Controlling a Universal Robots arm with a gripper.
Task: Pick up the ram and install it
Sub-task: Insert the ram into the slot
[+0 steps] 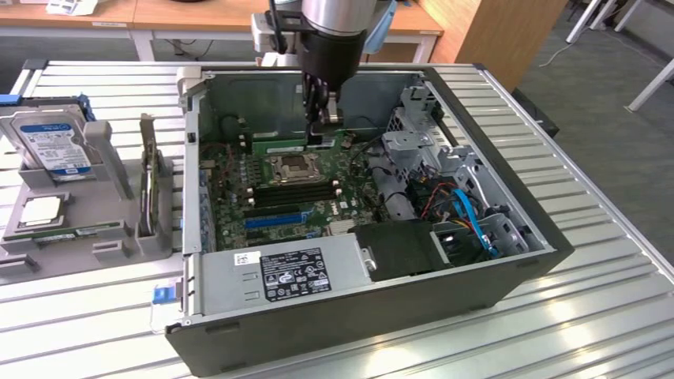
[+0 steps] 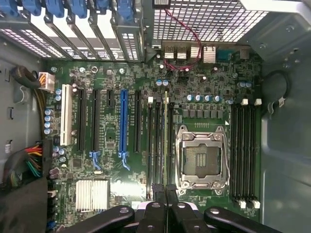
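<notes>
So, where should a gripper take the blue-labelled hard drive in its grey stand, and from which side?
I would take the hard drive by its free top edge, from above, pinching label face and back: it stands nearly upright in the grey stand, which holds its lower end.

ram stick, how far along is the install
Done: nothing yet; the long green ram stick still lies in the grey tray. In hand: nothing; the gripper hangs above the green motherboard. Left: picking up the stick and seating it in a black slot; none holds it yet.
</notes>
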